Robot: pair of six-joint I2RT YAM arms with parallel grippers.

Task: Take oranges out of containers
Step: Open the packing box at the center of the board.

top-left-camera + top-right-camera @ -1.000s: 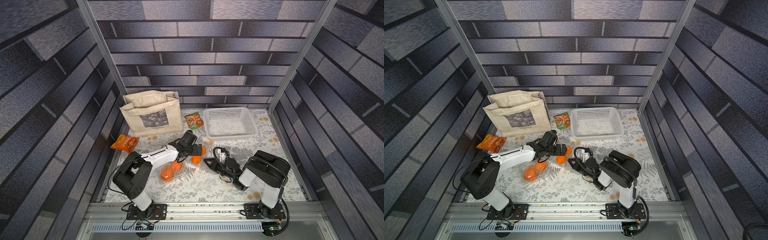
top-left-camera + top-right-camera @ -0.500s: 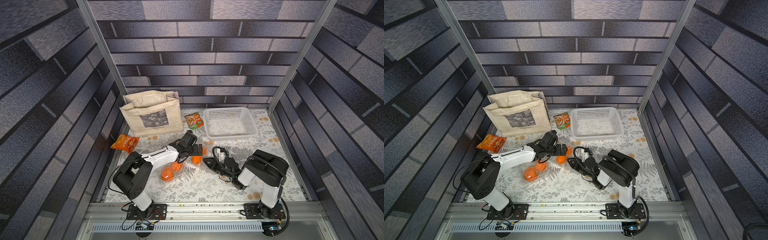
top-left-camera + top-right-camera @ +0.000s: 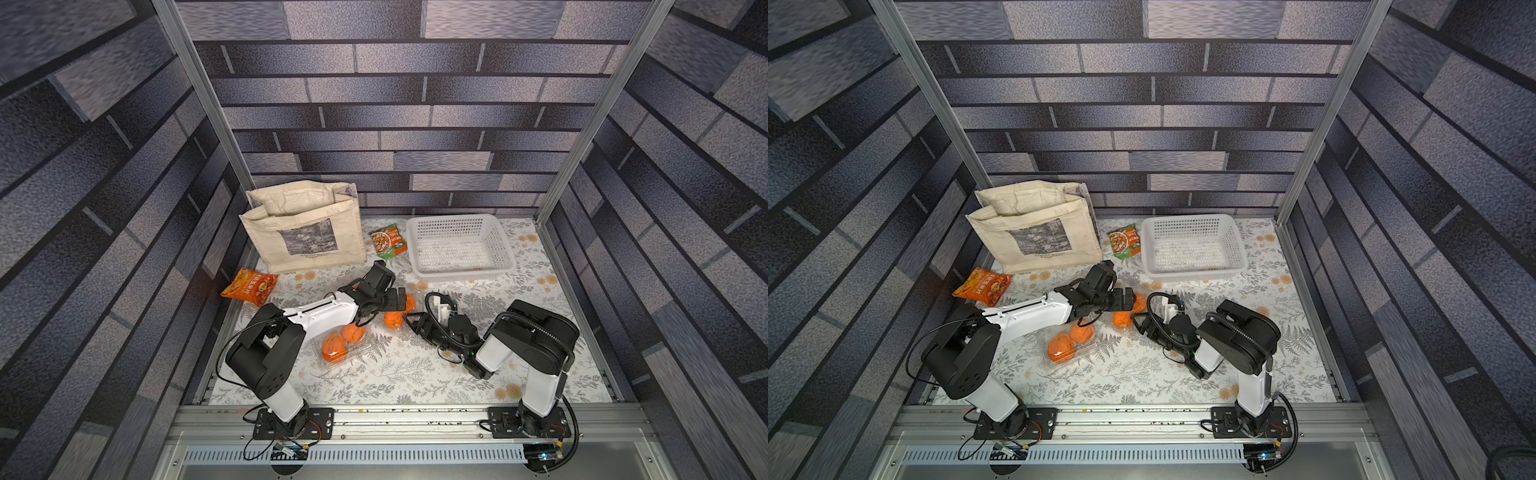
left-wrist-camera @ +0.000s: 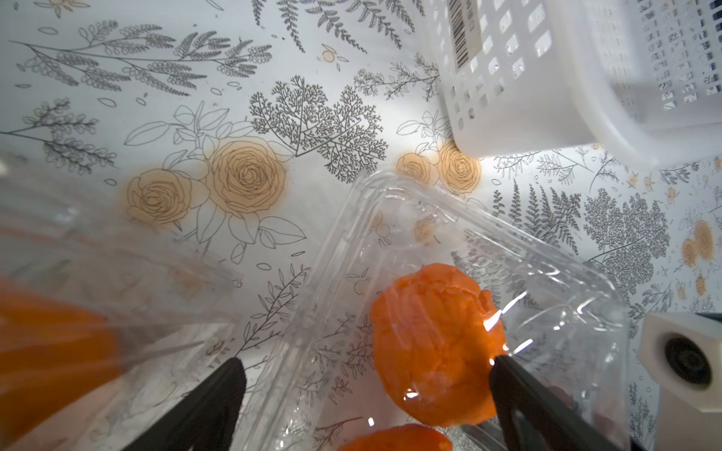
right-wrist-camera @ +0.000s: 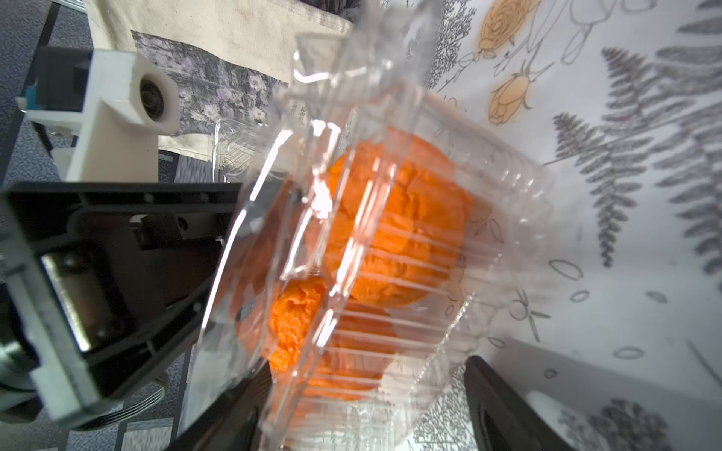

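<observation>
We find a barcode sticker (image 4: pixel 459 35) on the white basket (image 4: pixel 527 121); lettering on the orange packet (image 3: pixel 249 286), green packet (image 3: pixel 388 242) and cloth bag (image 3: pixel 305 232) is too small to read.

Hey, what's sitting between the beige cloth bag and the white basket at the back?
A small green snack packet lies in the gap between the cloth bag and the white basket, closer to the basket. Both top views show it.

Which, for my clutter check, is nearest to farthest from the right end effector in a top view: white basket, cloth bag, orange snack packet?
From the right end effector:
1. White basket, toward the back wall.
2. Cloth bag, back left.
3. Orange snack packet, far left edge.
</observation>
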